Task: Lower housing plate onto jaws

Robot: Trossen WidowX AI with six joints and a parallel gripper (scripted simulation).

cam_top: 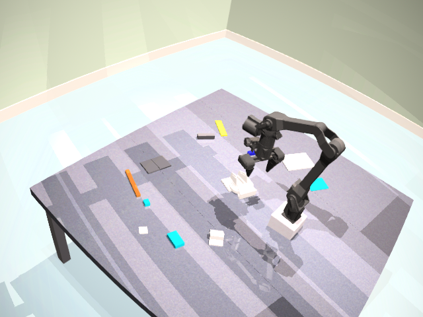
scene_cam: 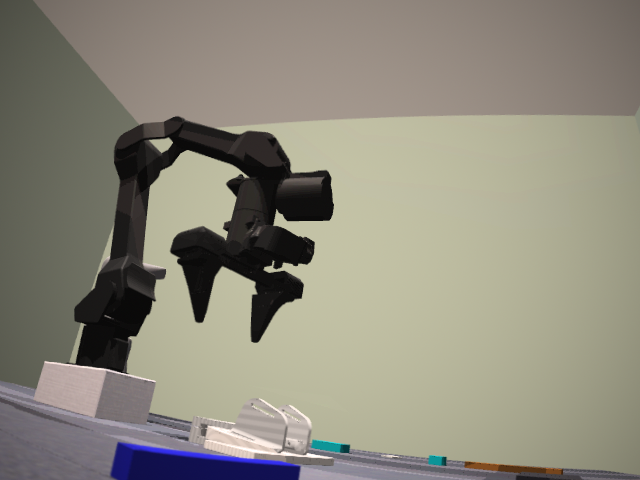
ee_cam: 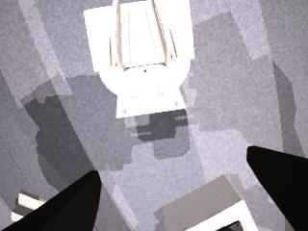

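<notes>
Two fingers of the open end effector point(cam_top: 258, 173) point(scene_cam: 227, 331) point(ee_cam: 174, 163) hang above the table point(cam_top: 112, 262) point(scene_cam: 56, 439) point(ee_cam: 231, 87).

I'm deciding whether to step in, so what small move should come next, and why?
I'd ease the hand a little farther away without descending: it is open and empty, well above the white fixture, whose housing plate appears in place, though exact seating is hard to tell.
</notes>
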